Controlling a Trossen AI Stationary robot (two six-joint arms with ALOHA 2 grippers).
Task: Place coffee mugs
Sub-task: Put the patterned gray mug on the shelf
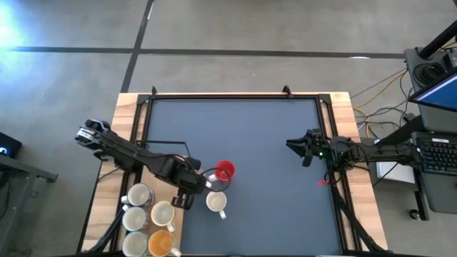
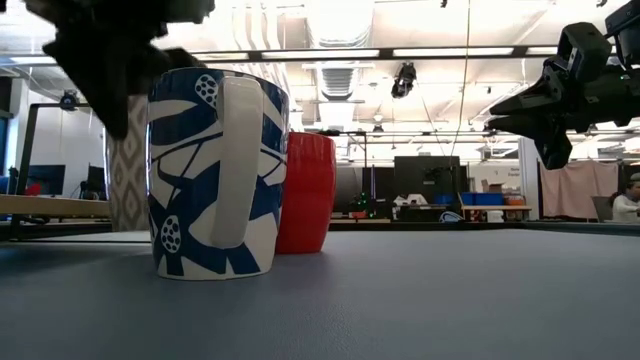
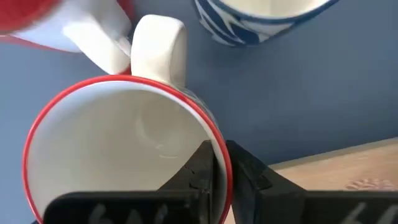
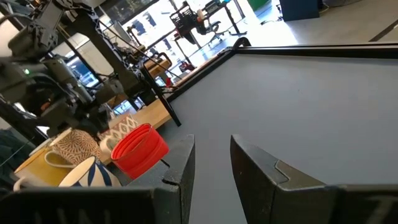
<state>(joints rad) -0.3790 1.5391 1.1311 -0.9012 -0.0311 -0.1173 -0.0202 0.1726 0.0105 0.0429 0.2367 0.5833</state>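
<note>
Clamping the rim of a red-rimmed mug (image 3: 124, 149) near the worktop's (image 1: 235, 128) left edge, the left pincer (image 3: 217, 168) risks knocking the red mug (image 1: 224, 170) or blue-patterned mug (image 1: 216, 203) beside it; the right pincer (image 4: 211, 155) waits open.

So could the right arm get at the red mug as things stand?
Probably yes: bare mat lies between the right gripper and the red mug, and the left gripper sits on its other side, holding a red-rimmed mug.

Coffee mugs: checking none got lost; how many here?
8: red ceramic mug and blue-patterned white mug on the dark mat, red-rimmed white mug in the left gripper, four cream mugs and one orange mug clustered at its left edge.
</note>
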